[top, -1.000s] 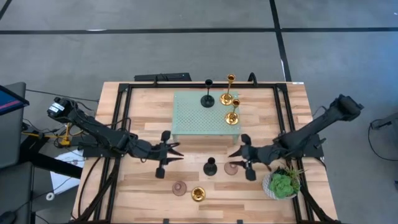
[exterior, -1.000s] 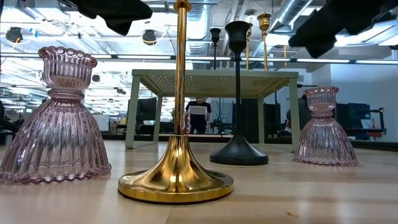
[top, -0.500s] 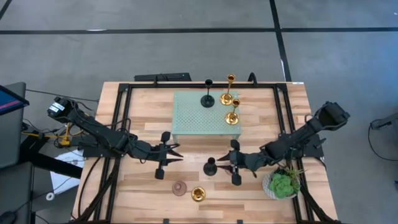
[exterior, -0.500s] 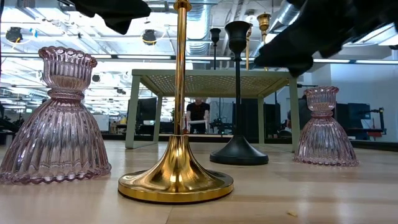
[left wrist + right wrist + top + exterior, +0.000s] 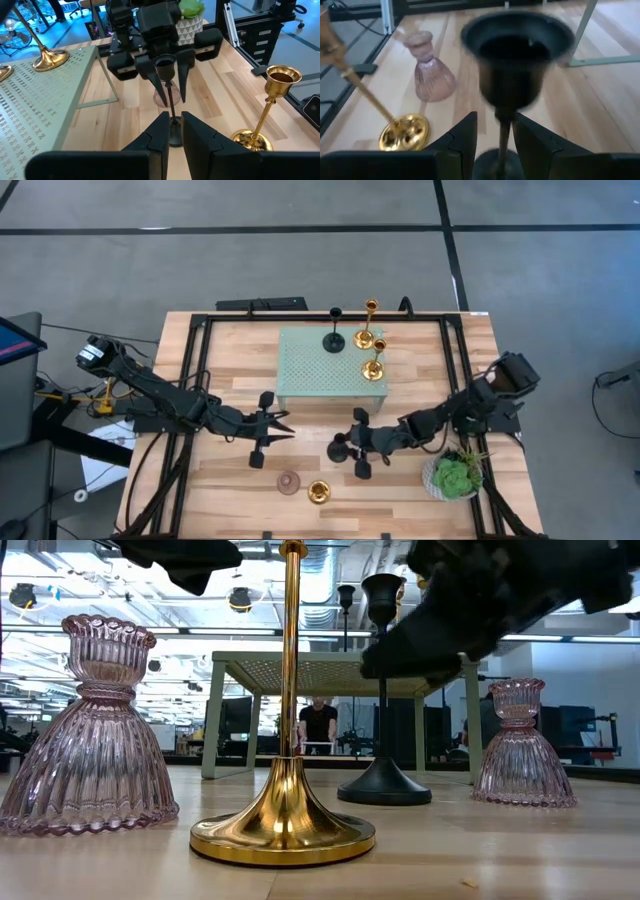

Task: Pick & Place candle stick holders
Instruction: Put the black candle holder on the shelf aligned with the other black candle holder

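A matte black candle stick holder [image 5: 338,448] stands upright on its round base on the wooden table [image 5: 230,380]. My right gripper [image 5: 347,445] is open and reaches level from the table's right. Its fingers stand on either side of the holder's slim stem [image 5: 503,134], just below the cup [image 5: 164,63], and show no touch. A pink holder [image 5: 289,482] and a gold holder [image 5: 318,492] stand nearer the front edge. A second pink holder [image 5: 520,750] stands right of the black one. My left gripper [image 5: 288,427] hovers left of the black holder, empty, with a narrow gap between its fingers.
A pale green perforated stand [image 5: 310,370] at the table's far middle carries a black holder [image 5: 333,340] and two gold holders [image 5: 365,335] [image 5: 373,367]. A green plant in a white pot [image 5: 455,477] sits at the front right, beside my right arm.
My right gripper has gone toward the table's left, past the right-hand pink holder, up to the black holder. Its open fingers now stand on either side of the stem. The holders have stayed where they were.
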